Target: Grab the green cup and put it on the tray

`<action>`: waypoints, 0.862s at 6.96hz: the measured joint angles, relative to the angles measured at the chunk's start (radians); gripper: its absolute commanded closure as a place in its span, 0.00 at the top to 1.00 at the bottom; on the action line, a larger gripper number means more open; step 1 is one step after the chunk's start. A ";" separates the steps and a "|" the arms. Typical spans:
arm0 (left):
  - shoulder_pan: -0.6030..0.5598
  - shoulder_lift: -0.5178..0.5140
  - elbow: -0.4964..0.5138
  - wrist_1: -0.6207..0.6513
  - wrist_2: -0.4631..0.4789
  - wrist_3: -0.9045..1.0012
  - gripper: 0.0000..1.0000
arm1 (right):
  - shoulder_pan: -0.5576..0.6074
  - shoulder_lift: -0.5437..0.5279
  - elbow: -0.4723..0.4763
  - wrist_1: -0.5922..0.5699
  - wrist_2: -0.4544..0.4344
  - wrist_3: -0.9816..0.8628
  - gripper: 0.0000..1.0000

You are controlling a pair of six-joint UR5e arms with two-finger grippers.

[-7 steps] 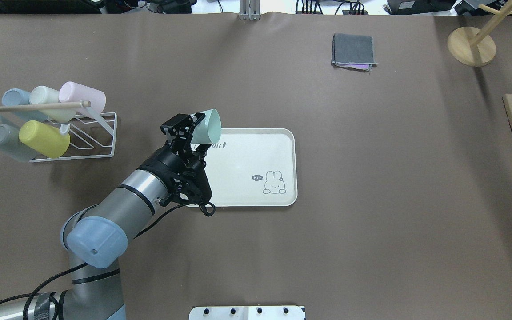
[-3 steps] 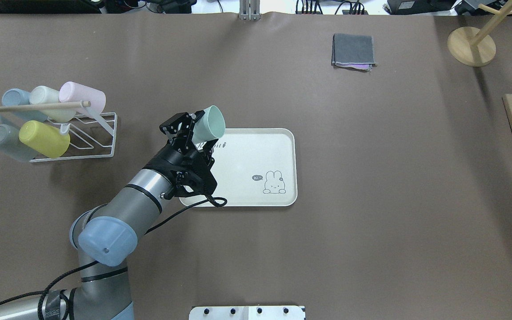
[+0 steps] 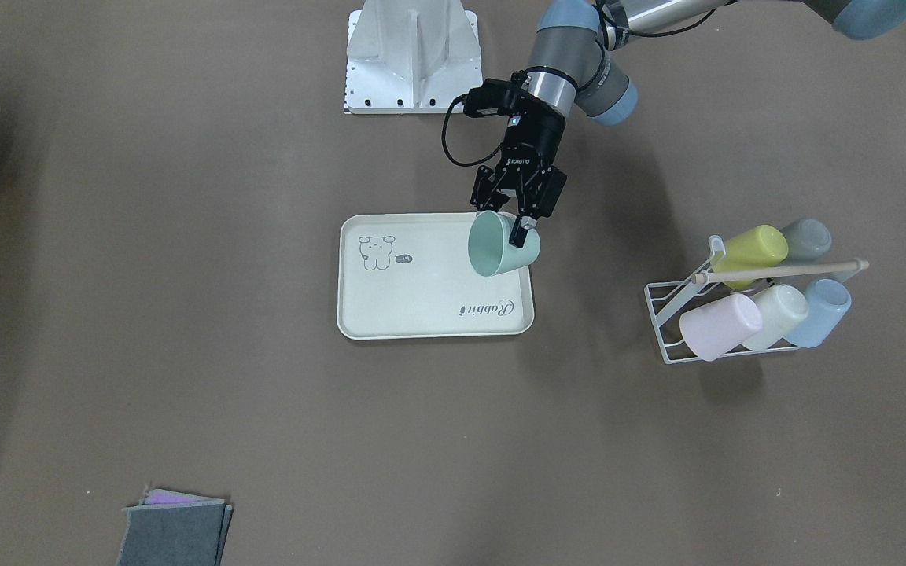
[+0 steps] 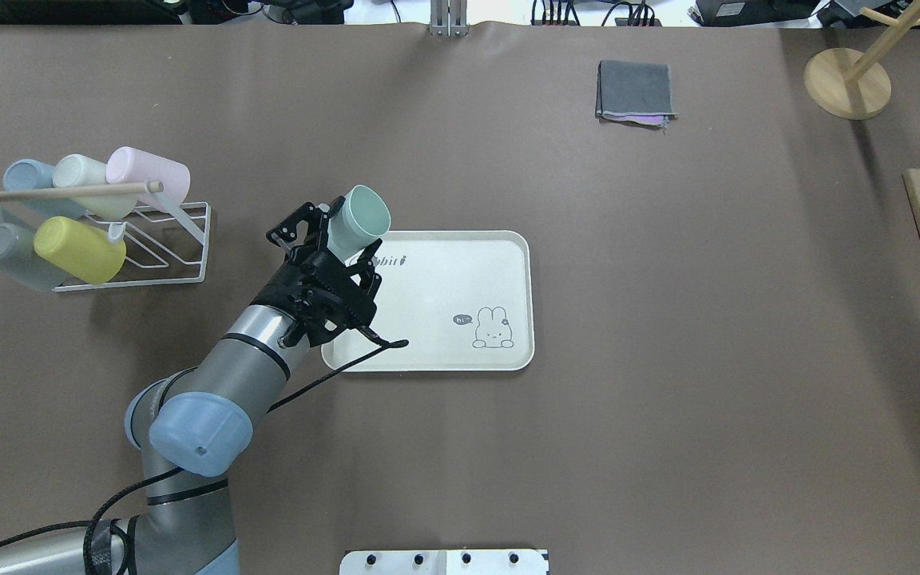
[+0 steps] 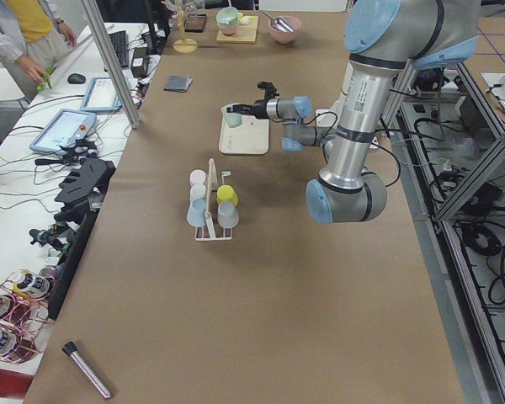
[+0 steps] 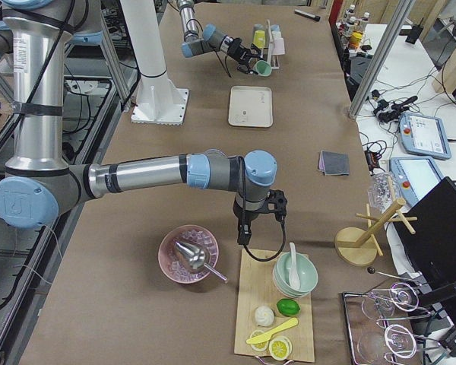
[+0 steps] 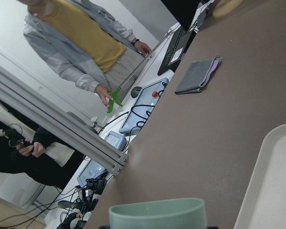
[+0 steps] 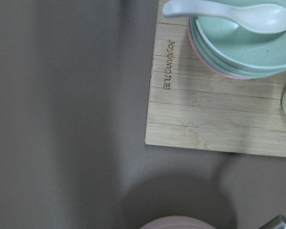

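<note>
From the front, the left tool [image 3: 506,224] grips the tilted green cup [image 3: 499,248] over a corner of the tray [image 3: 421,271]; from overhead, its mouth opens away from the robot; from the right, I can tell the right tool [image 6: 243,237] is open.

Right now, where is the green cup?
Overhead view, left half: the green cup hangs tilted in the left pincer over the tray's left end, right of the cup rack.
</note>
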 measured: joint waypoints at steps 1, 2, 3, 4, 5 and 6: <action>0.000 0.002 0.015 -0.001 0.012 -0.101 0.53 | 0.000 0.000 0.000 0.000 0.001 0.001 0.99; 0.001 0.004 0.037 -0.003 0.033 -0.205 0.53 | 0.000 0.000 0.000 0.000 0.001 0.001 1.00; 0.006 0.006 0.075 -0.021 0.062 -0.297 0.53 | 0.000 0.000 0.000 0.000 0.001 0.001 1.00; 0.021 0.003 0.122 -0.062 0.094 -0.351 0.53 | 0.000 0.000 0.000 0.000 0.001 0.001 1.00; 0.040 -0.010 0.172 -0.115 0.129 -0.375 0.54 | 0.000 0.000 0.000 0.000 0.000 0.001 1.00; 0.058 -0.030 0.208 -0.149 0.156 -0.388 0.54 | 0.000 0.000 0.000 0.000 0.000 0.001 1.00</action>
